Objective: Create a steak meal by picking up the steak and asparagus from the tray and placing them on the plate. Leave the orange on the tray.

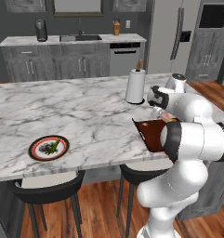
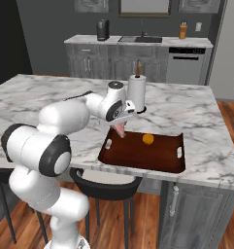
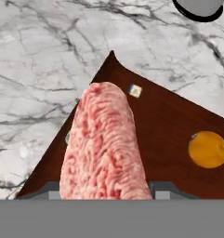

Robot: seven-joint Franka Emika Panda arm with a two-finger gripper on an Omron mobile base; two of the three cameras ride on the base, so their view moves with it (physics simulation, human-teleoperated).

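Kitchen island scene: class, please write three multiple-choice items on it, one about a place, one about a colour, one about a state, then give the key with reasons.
1. Where do the thin green asparagus stalks lie?
A. on the round red-ringed plate
B. on the dark reddish-brown rectangular tray
C. on the marble counter

2. What colour is the round fruit on the tray?
A. green
B. orange
C. purple

3. What state is the pinkish-red steak in?
A. flat on the plate
B. flat on the tray floor
C. gripped in the pincer, raised above the tray

Key: 1 A, the left base view shows green stalks on the plate's white centre. 2 B, it shows orange in the right base and hand views. 3 C, the right base view shows the steak hanging from the pincer above the tray.
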